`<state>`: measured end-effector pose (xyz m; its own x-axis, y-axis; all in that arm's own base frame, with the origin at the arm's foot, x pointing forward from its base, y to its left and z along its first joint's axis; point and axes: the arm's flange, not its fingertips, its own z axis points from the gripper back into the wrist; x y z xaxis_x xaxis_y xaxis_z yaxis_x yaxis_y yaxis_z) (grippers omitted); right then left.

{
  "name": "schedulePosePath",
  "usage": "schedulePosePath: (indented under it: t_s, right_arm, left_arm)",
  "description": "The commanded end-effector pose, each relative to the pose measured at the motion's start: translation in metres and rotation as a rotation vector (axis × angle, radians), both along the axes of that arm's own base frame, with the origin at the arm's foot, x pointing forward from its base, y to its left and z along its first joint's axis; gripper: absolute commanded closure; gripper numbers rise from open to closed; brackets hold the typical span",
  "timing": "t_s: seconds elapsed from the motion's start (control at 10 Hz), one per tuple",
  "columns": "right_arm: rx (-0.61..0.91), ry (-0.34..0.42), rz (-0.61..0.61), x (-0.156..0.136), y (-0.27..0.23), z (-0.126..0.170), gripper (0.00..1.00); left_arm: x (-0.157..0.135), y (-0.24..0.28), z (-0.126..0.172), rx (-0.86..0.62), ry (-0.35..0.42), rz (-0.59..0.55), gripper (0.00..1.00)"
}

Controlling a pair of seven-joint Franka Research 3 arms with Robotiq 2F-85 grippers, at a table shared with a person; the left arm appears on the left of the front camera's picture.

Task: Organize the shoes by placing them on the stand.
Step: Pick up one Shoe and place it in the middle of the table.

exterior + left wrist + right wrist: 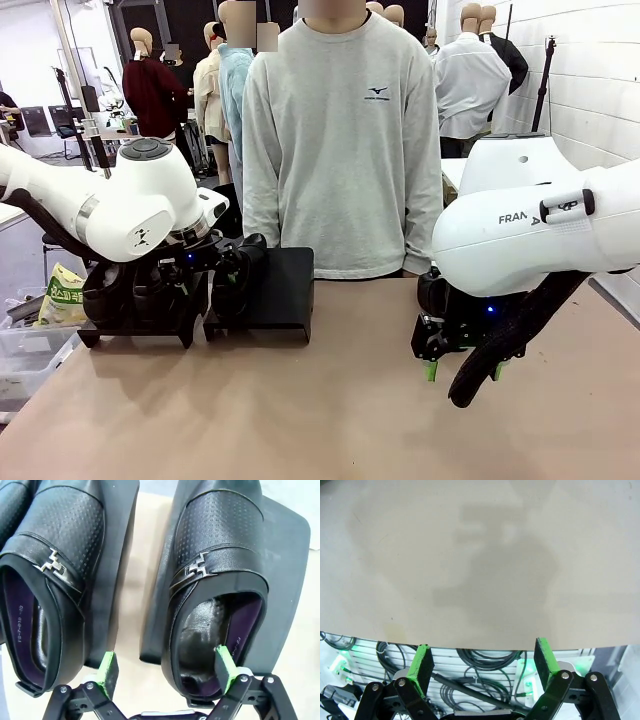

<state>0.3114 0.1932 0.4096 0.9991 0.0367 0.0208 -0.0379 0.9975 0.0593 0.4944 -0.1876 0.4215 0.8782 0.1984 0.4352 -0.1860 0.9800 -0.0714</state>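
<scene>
1. My left tool (167,672) is spread wide just above a shoe (217,580) resting on the stand (285,580); one pad dips inside its heel opening, gripping nothing.
2. A second shoe (50,575) sits beside it on the neighbouring stand.
3. My right tool (482,667) is spread, empty, over the bare surface (480,555).
4. The placing looks done; next I should lift clear.
5. Shoe toes are cut off, and I cannot tell whether more shoes remain.
</scene>
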Motion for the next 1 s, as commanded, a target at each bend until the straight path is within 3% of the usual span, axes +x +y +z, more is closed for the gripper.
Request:
schedulePosePath:
  t_s: [0.0,0.2,0.4,0.5,0.6,0.7,0.8,0.9]
  right_arm:
    - [0.009,0.007,0.005,0.0,0.0,0.001,0.0]
    - [0.009,0.007,0.005,0.0,0.0,0.001,0.0]
    - [0.009,0.007,0.005,0.0,0.0,0.001,0.0]
    - [0.009,0.007,0.005,0.0,0.0,0.001,0.0]
    - [0.009,0.007,0.005,0.0,0.0,0.001,0.0]
    - [0.009,0.007,0.005,0.0,0.0,0.001,0.0]
    - [0.009,0.007,0.005,0.0,0.0,0.001,0.0]
    - [0.009,0.007,0.005,0.0,0.0,0.001,0.0]
  left_arm:
    - [0.001,-0.001,0.001,-0.004,-0.009,-0.006,0.0]
    - [0.0,0.0,0.0,0.0,0.0,0.0,0.0]
    - [-0.052,-0.022,0.051,0.033,-0.254,-0.055,0.0]
    - [-0.056,-0.019,0.063,0.147,-0.367,0.03,0.0]
    - [-0.067,-0.025,0.068,0.142,-0.387,0.024,0.0]
    - [-0.091,-0.042,0.078,0.072,-0.344,-0.029,0.0]
    - [-0.12,-0.063,0.081,-0.044,-0.143,-0.11,0.0]
    - [-0.142,-0.082,0.075,-0.074,-0.002,-0.166,0.0]
